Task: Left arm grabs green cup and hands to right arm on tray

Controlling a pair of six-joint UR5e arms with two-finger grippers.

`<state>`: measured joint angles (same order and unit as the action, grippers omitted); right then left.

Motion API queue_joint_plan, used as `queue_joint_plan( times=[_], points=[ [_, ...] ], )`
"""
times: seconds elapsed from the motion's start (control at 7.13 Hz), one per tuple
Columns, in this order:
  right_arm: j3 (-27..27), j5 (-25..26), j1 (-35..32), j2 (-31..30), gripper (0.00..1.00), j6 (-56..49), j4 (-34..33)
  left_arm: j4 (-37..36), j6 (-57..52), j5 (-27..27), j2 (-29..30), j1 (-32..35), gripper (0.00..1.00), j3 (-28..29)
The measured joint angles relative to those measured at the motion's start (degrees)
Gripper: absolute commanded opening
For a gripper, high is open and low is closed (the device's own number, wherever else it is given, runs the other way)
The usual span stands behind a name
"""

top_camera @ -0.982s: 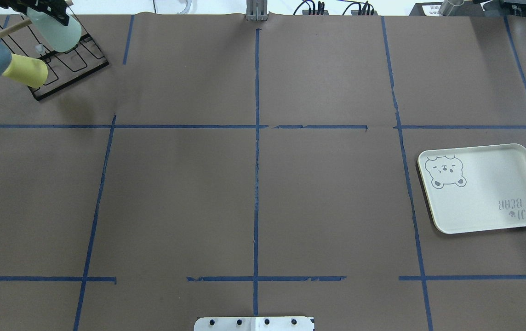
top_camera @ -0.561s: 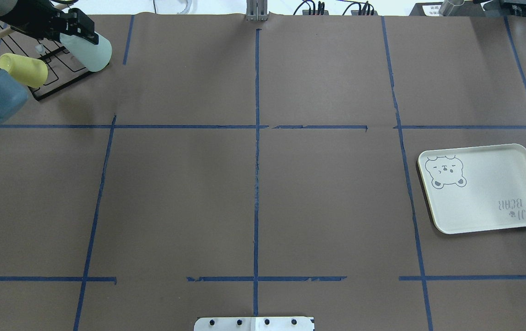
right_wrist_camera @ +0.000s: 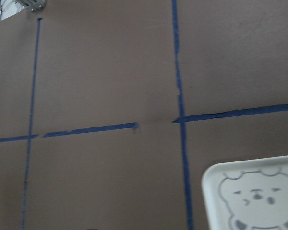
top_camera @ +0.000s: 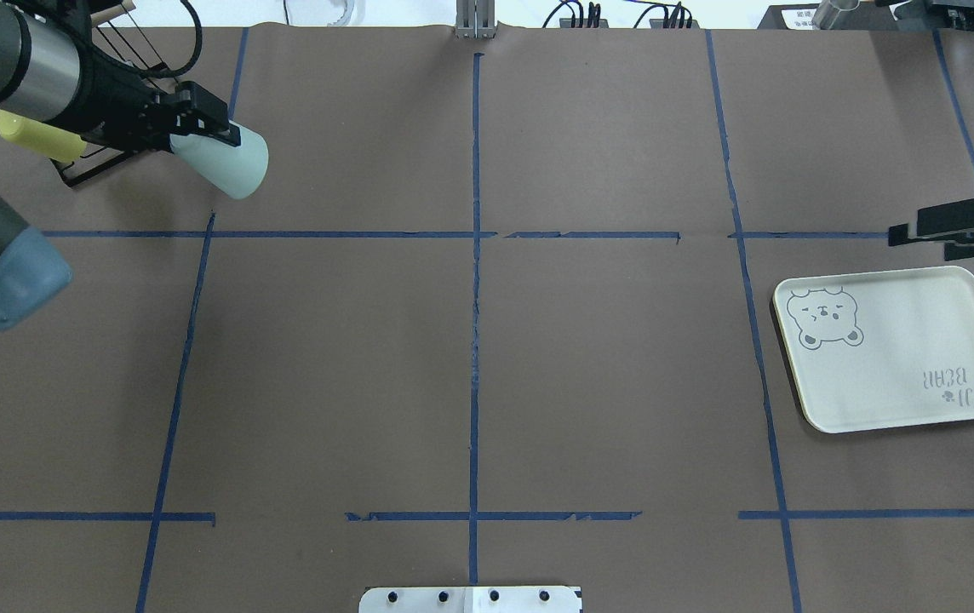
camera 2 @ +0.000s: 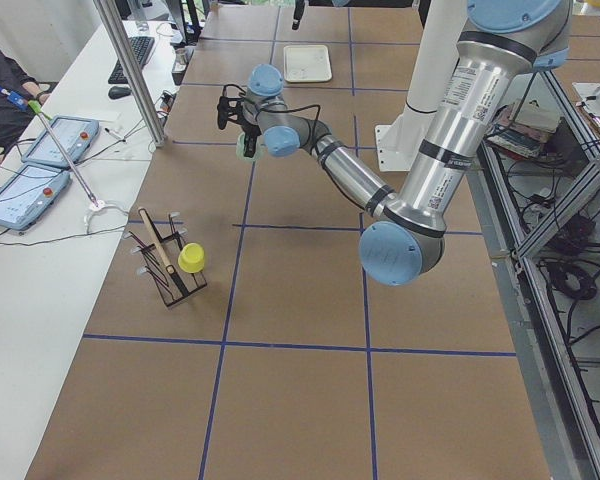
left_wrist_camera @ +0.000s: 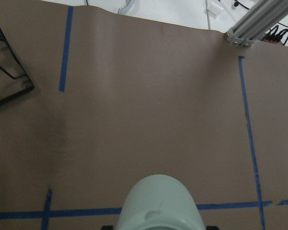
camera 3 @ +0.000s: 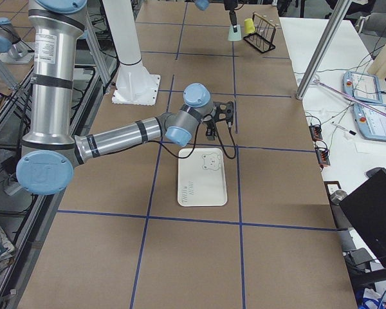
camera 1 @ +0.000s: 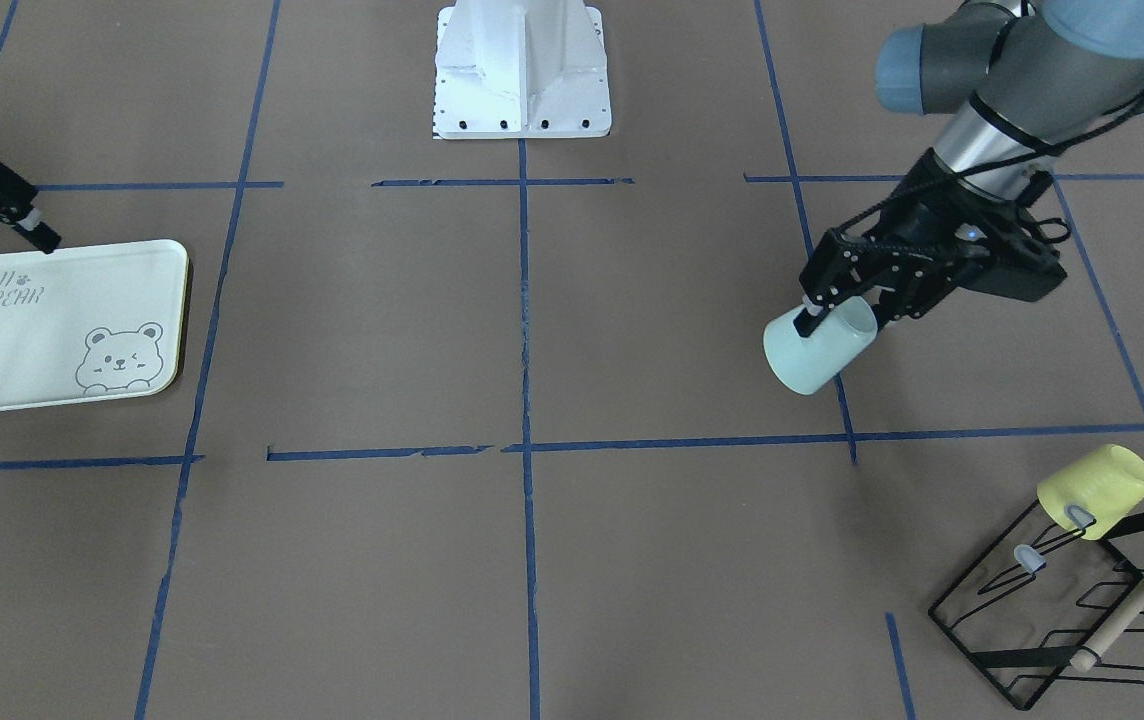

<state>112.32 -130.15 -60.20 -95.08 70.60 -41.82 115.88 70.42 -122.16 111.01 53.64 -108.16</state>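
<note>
My left gripper [top_camera: 208, 136] is shut on the green cup [top_camera: 233, 166] and holds it upside down, tilted, above the table, just right of the rack. The cup also shows in the front view [camera 1: 816, 352], under the gripper [camera 1: 840, 308], and at the bottom of the left wrist view [left_wrist_camera: 161, 203]. The tray [top_camera: 896, 349] lies flat at the table's right, with nothing on it. My right gripper [top_camera: 921, 240] hovers at the tray's far edge, open and empty. It also shows in the front view [camera 1: 12, 250], beside the tray [camera 1: 32, 330].
A black wire rack [camera 1: 1062, 620] with a wooden stick stands at the table's far left corner. It carries a yellow cup [camera 1: 1097, 490], which also shows in the overhead view [top_camera: 27, 136]. The robot's white base [camera 1: 522, 70] is at the near middle edge.
My left arm has carried the green cup away from the rack, to the right and nearer the robot. My right gripper has come into view at the tray's far edge.
</note>
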Motion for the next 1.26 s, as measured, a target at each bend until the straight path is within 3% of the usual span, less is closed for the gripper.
queue_joint_plan(
  times=[0.28, 0.56, 0.84, 1.26],
  points=[
    [0.1, 7.2, 9.3, 4.4, 1.00, 18.0, 13.2, 1.0, 8.6, 3.4, -1.2, -6.5, 0.44, -6.1],
    [-0.1, 9.3, 14.8, 8.9, 1.00, 28.5, 22.5, 7.0, 19.0, 5.5, -1.3, -11.6, 0.44, -8.9],
    [-0.5, 13.3, 20.3, 10.6, 1.00, 34.4, 33.0, 18.3, 29.3, 5.8, -1.2, -15.0, 0.44, -8.2],
    [-0.8, 27.3, 33.4, 13.1, 1.00, 37.0, 44.9, 42.8, 37.9, 5.8, -1.0, -18.8, 0.44, -0.8]
  ],
)
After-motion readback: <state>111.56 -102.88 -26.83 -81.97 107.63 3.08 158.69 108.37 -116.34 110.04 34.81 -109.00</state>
